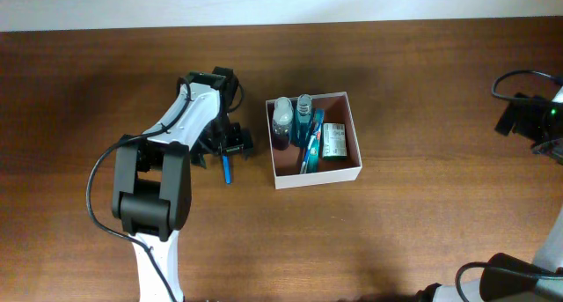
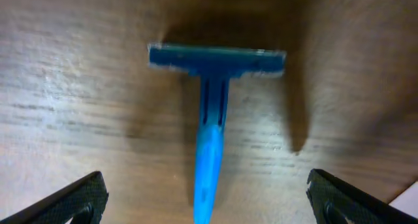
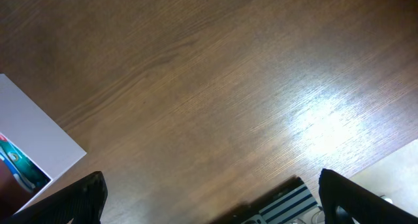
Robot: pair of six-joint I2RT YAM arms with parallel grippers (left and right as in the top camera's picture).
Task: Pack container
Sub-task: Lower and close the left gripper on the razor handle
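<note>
Container (image 1: 317, 178) sits mid-desk, approx. half packed: two bottles (image 1: 281, 124) & a packet (image 1: 332, 141) are in. Blue razor (image 2: 209, 113) is on the desk just left of it, w/ my left gripper (image 2: 208, 201) wide open over it, nothing held. Right gripper (image 3: 210, 201) is open too, far right.

Around the table's (image 1: 396, 240) middle, the razor (image 1: 227, 168) lies just left of the container (image 1: 317, 177) (a packet (image 1: 332, 141) lies inside).

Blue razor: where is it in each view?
Overhead: blue razor on the table, just left of the container.
Left wrist: centre frame, head at top, handle running down.
Right wrist: not in it.
Shared landmark: container's white wall, at overhead centre and right wrist's left edge.
</note>
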